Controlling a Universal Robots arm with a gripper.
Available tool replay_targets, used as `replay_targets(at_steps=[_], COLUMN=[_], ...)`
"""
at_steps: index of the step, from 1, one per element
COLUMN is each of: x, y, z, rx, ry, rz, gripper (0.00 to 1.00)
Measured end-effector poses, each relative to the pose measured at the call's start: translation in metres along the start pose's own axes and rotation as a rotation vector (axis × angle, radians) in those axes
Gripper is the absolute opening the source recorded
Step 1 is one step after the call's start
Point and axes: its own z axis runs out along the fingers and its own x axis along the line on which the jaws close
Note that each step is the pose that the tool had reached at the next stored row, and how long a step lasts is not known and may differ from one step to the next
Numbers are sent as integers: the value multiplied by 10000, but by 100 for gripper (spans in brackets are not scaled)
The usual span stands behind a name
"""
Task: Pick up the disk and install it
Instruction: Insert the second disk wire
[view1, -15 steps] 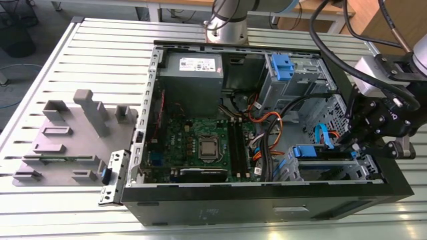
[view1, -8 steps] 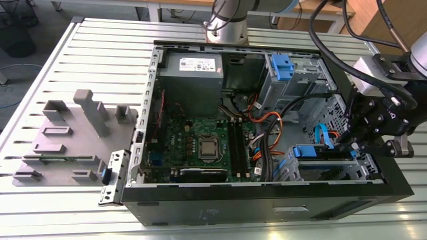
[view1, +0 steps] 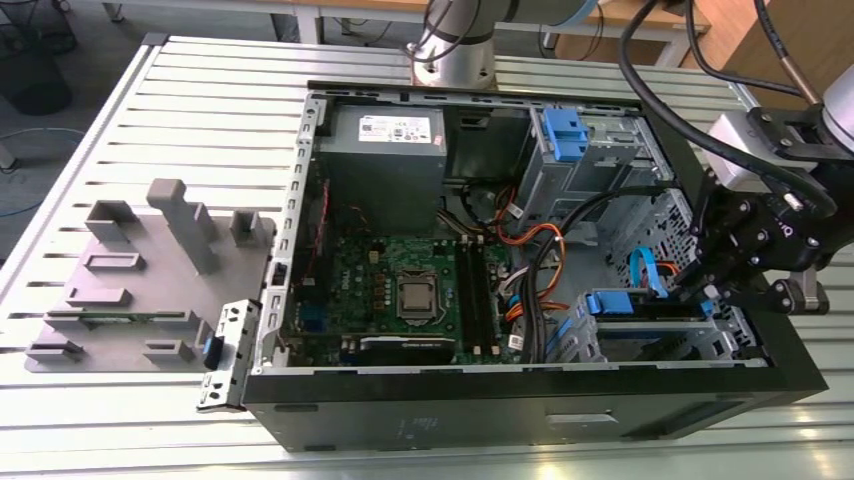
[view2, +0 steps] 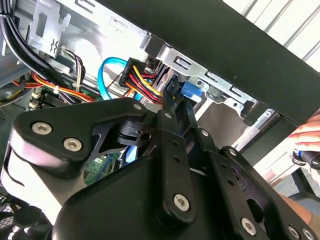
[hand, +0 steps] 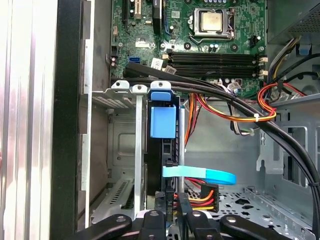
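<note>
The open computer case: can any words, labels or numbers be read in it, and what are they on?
No text here can be read with certainty.
White sticker on the grey power-supply box: print too small to read.
Motherboard: tiny white markings, too small to read.
Processor lid: faint marks, unreadable.

The black gripper hangs low at the exterior view's right; its fingers nearly meet.

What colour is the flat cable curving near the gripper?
Light blue. The flat cable shows best in the first wrist view, just above the gripper.
</note>
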Motion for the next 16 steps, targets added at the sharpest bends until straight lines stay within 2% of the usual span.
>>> replay_targets(at_steps=[2,3,13,16], x=[0,0,0,0], y=[0,-1,-3,-1], z=[0,0,0,-25], rx=[0,0,0,0], ry=[1,0,0,-1], rz=[0,0,0,0], gripper=[22,16,16,16])
